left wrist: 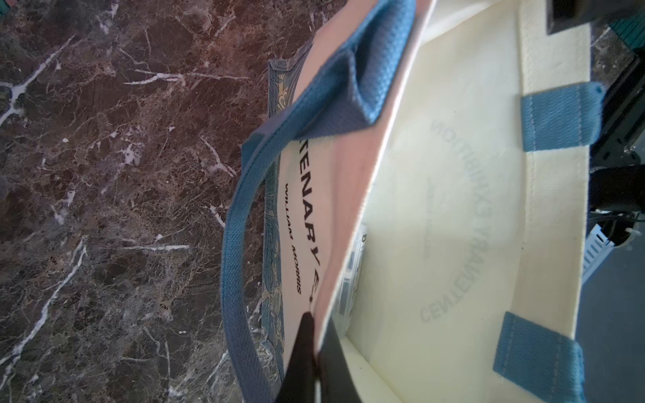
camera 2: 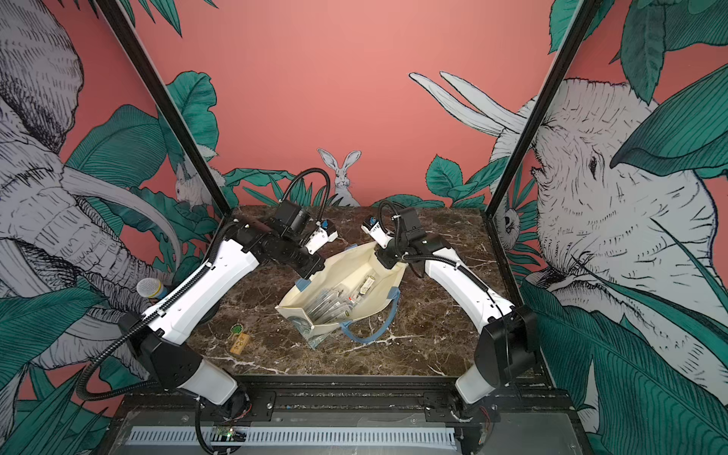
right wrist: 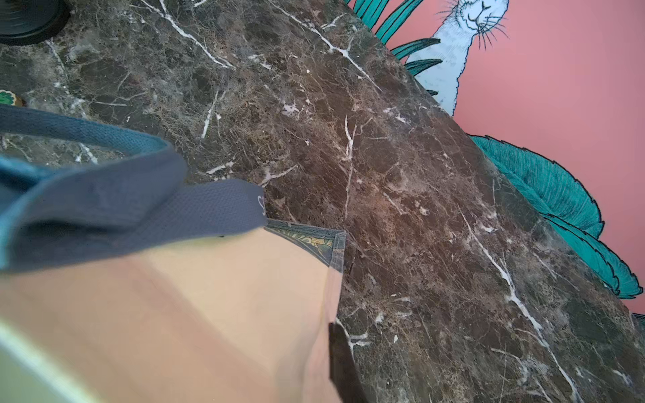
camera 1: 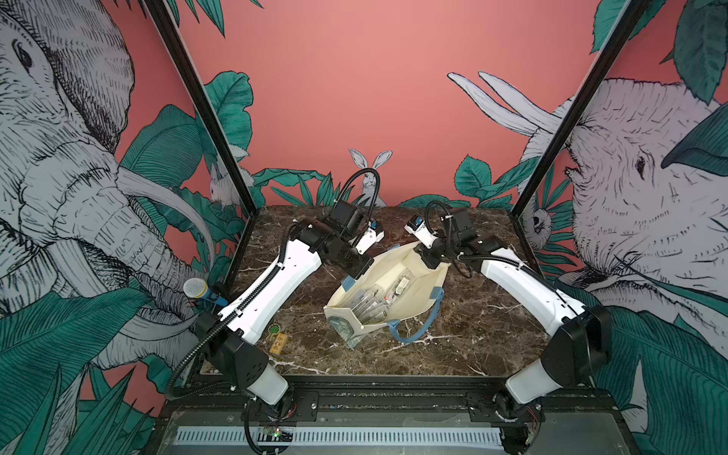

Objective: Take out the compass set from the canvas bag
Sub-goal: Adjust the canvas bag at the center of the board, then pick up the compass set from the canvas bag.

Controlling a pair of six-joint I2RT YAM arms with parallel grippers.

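**Marble bench [camera 1: 472,323] — bag gripped at two points**

Near edge: small green-and-tan tag [camera 1: 278,339], well apart from the bag. Mid-bench: canvas bag [camera 1: 417,299], mouth spread, clear-cased items [camera 1: 368,305] inside — compass set not distinguishable. Far rim: left tool [left wrist: 316,349] pinched on lettered wall; right tool [camera 1: 428,262] clamped on opposite corner.

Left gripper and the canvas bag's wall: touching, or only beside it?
Touching. The left wrist view shows the left gripper shut on the canvas bag: one finger outside the wall, one inside, with the cloth pinched between them.
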